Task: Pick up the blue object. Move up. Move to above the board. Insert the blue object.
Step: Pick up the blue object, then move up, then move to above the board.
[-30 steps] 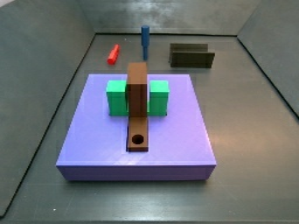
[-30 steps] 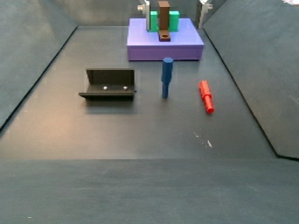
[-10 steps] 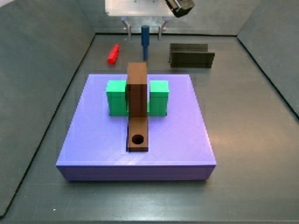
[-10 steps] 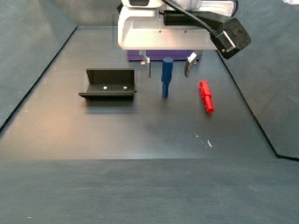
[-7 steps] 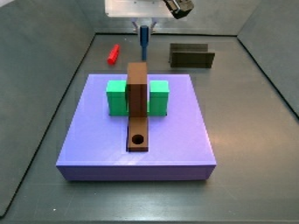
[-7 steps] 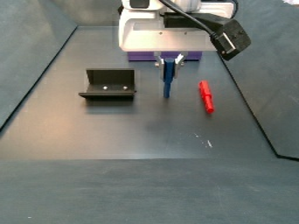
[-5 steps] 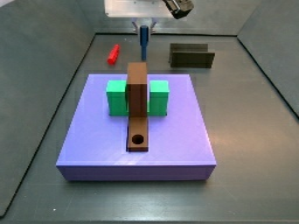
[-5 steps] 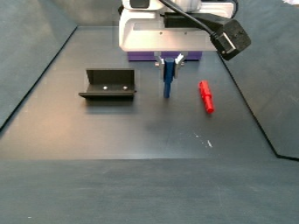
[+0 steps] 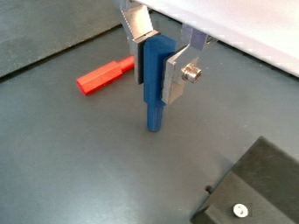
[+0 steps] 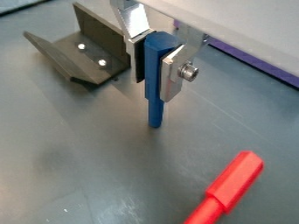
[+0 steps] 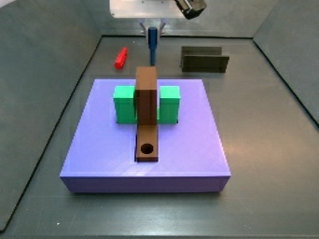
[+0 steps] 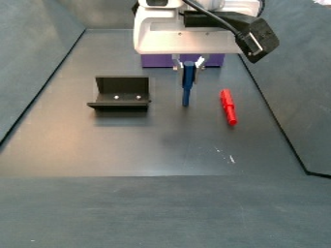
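The blue object (image 9: 153,112) (image 10: 156,107) stands upright as a thin rod, and my gripper (image 9: 158,74) (image 10: 158,70) is shut on its upper part in both wrist views. Its lower end is at or just above the grey floor; I cannot tell which. In both side views the gripper (image 11: 153,28) (image 12: 189,66) hangs over the floor with the blue object (image 11: 153,44) (image 12: 187,89) between its fingers. The board (image 11: 147,107), a narrow brown plank with a round hole at its near end, lies on the purple slab, well apart from the gripper.
A short red stick (image 9: 105,75) (image 10: 225,194) (image 11: 121,57) (image 12: 227,106) lies on the floor beside the rod. The fixture (image 9: 251,188) (image 10: 79,51) (image 11: 204,60) (image 12: 120,94) stands on its other side. A green block (image 11: 126,105) straddles the board on the purple slab (image 11: 187,154). Grey walls enclose the floor.
Three seconds ago the gripper was almost out of view. It came down around the rod, and its fingers closed on the rod about 0.5 s ago. Hardly any movement since.
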{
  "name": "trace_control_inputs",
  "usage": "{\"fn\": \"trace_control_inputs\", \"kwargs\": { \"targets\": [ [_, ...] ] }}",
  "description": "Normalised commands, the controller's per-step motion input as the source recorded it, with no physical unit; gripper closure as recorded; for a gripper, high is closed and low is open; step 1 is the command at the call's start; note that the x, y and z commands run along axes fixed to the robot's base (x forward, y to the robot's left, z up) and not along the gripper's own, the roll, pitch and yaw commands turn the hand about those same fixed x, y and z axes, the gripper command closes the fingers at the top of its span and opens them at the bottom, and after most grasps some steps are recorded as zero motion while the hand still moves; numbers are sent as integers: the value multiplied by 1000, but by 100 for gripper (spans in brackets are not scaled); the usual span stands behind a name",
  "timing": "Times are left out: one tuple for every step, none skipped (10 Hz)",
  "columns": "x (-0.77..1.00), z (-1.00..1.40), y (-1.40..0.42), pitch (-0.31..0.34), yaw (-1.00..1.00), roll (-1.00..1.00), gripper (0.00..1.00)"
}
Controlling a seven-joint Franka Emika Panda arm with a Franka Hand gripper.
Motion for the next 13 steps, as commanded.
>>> {"fn": "trace_control_inputs", "kwargs": {
  "targets": [
    [0, 0, 0, 0, 0, 0, 100],
    [0, 0, 0, 0, 0, 0, 100],
    [0, 0, 0, 0, 0, 0, 100],
    [0, 0, 0, 0, 0, 0, 100],
    [0, 0, 0, 0, 0, 0, 100],
    [0, 0, 0, 0, 0, 0, 100],
    [0, 0, 0, 0, 0, 0, 100],
    [0, 833, 0, 0, 0, 0, 100],
    [-68, 794, 5, 28, 7, -3, 100],
    [-114, 568, 10, 40, 9, 16, 100],
    [-71, 266, 3, 14, 7, 44, 100],
    [0, 1400, 0, 0, 0, 0, 100],
    [-7, 1400, 1, 18, -6, -1, 100]
  ]
}}
